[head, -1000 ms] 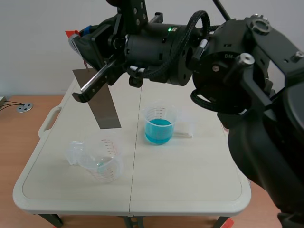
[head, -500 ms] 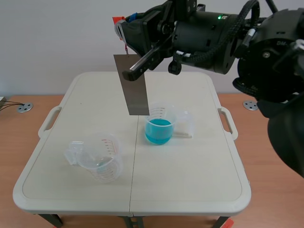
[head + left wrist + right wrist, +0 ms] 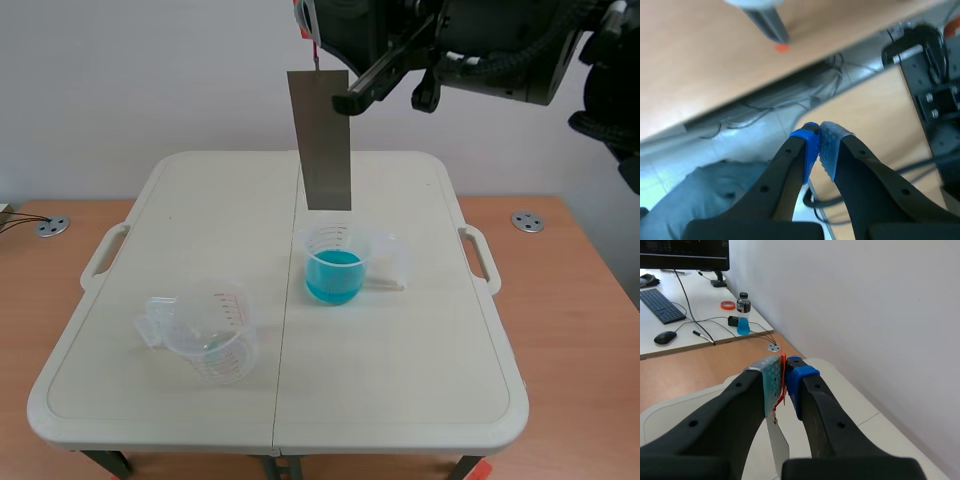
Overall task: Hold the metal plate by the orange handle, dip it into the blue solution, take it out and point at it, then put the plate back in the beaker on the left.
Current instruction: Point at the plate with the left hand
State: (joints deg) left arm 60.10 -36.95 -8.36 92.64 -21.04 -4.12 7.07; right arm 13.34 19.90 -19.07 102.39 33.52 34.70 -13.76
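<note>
Plate point(image 3: 320, 140) hangs upright in the air above the blue beaker point(image 3: 335, 262), its lower edge clear of the rim and out of the liquid. At its top, the right hand point(image 3: 784, 376) is clamped on the orange handle point(image 3: 783, 362). The empty beaker point(image 3: 205, 335) stands toward the left of the surface point(image 3: 400, 350), well apart from the blue one. The left hand point(image 3: 818, 144) has its pads pressed together with nothing between them.

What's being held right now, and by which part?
The right gripper holds the metal plate, pinched by its orange handle at the plate's top edge. The left gripper is shut on nothing.
</note>
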